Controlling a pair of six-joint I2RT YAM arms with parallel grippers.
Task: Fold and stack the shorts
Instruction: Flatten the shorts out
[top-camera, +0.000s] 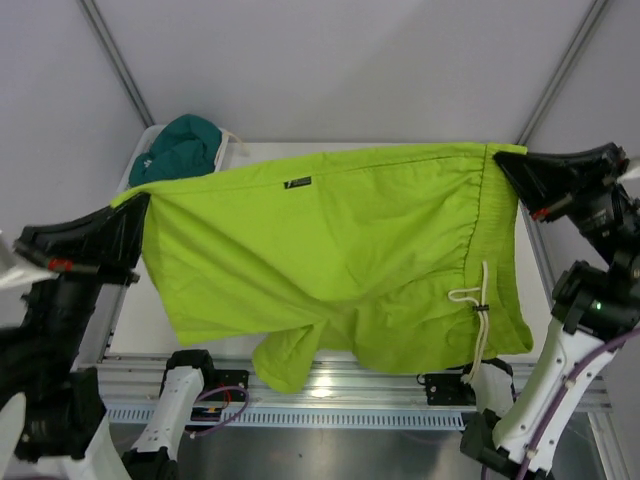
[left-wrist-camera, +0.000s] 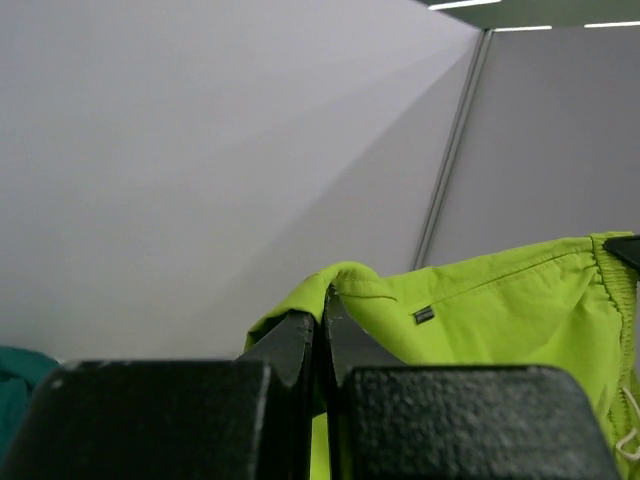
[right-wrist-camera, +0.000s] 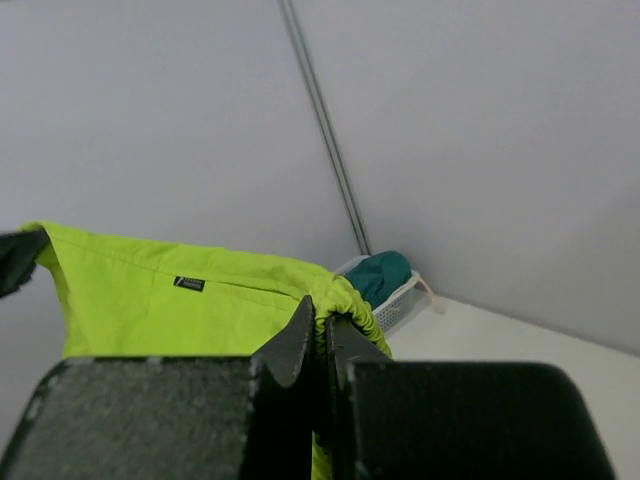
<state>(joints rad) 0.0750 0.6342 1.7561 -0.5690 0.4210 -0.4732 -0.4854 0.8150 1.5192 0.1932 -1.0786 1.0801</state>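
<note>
The lime green shorts (top-camera: 330, 250) are one plain, bright colour all over, broken only by a small dark logo patch (top-camera: 298, 183) and a cream drawstring (top-camera: 478, 305) with a dark band near its end. The teal shorts (top-camera: 180, 148) are a solid deep blue-green with a tiny white mark, and the basket (top-camera: 224, 152) around them is white. The left gripper (top-camera: 138, 208) and right gripper (top-camera: 505, 165) are matt black, each with a small red fleck. The table (top-camera: 135, 320) is white and the walls (top-camera: 300, 60) are pale grey.
</note>
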